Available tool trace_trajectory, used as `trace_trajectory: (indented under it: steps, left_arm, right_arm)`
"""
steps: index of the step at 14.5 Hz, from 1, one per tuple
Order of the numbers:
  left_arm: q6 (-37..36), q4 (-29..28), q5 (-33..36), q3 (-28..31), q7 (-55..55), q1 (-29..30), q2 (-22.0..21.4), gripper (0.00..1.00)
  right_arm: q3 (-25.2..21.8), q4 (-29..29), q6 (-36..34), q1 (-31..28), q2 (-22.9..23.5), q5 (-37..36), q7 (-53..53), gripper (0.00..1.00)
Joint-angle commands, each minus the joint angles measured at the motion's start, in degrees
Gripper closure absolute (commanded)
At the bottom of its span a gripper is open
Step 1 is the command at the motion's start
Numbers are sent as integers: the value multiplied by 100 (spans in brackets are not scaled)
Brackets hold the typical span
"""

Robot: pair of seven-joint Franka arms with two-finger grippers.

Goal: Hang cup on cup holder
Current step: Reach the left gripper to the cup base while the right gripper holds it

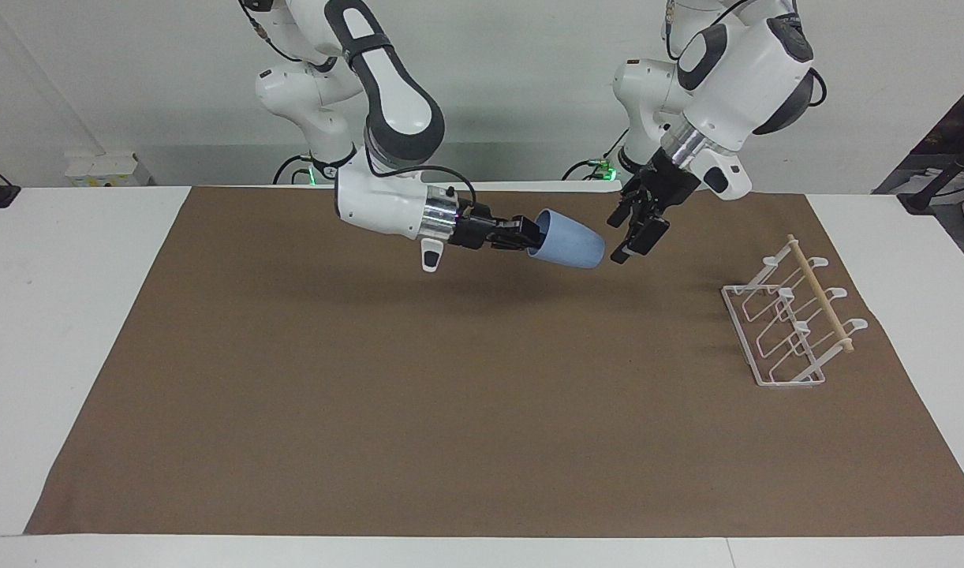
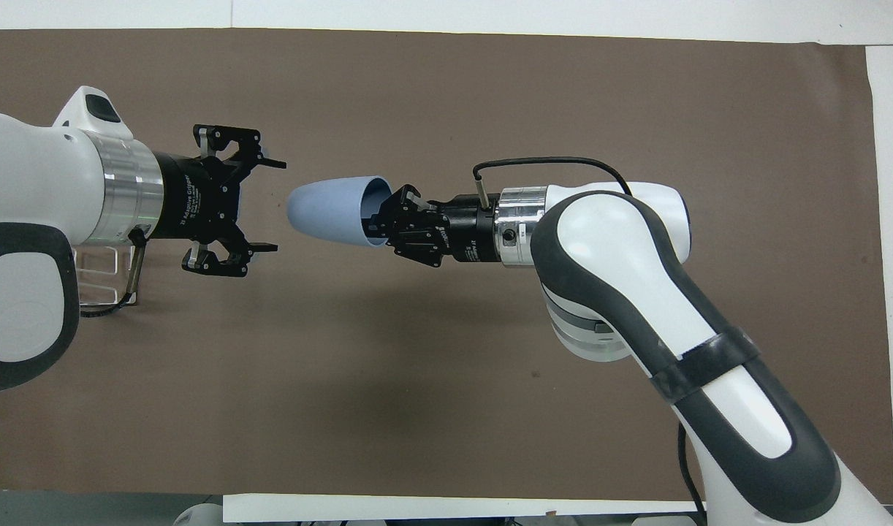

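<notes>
My right gripper (image 1: 529, 233) (image 2: 379, 218) is shut on the rim of the light-blue cup (image 1: 567, 241) (image 2: 329, 212) and holds it on its side in the air over the brown mat, base pointing toward the left arm's end. My left gripper (image 1: 630, 233) (image 2: 267, 206) is open, held level with the cup, its fingers spread just off the cup's base without touching it. The white wire cup holder (image 1: 790, 327) with its wooden dowel stands on the mat at the left arm's end; in the overhead view the left arm hides most of the cup holder (image 2: 96, 267).
A brown mat (image 1: 466, 410) (image 2: 446, 95) covers most of the white table (image 1: 64, 315). Both arms stretch over the half of the mat nearer the robots.
</notes>
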Motion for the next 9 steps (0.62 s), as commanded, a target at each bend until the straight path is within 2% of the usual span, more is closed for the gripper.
trace_trajectory:
  steps: [1, 9]
  left_arm:
    - [241, -99, -94, 51, -571, -273, -73, 0]
    - [690, -151, -138, 51, -994, -484, 120, 0]
  right_arm:
    - [-12, 20, 71, 31, 5, 139, 40, 100]
    - [-12, 29, 71, 31, 5, 130, 40, 100]
